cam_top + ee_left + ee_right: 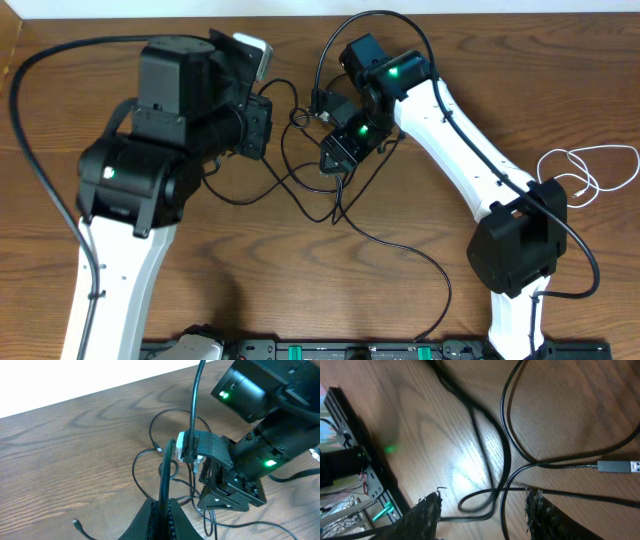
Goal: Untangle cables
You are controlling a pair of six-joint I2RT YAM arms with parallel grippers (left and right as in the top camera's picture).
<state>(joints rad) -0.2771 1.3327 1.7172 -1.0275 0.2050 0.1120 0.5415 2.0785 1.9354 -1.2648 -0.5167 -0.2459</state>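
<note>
Left hand (160, 506) seemingly clamps black cable (165, 467); right hand (485, 495) spread above wooden table (565, 400).

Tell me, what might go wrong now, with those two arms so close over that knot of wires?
1. The left gripper looks shut on a black cable that runs into the tangle. Pulling could tighten the loops rather than free them.
2. The right gripper is open over several crossing strands. Closing might catch two at once.
3. Both grippers sit close together over the tangle, so they might bump each other.
</note>
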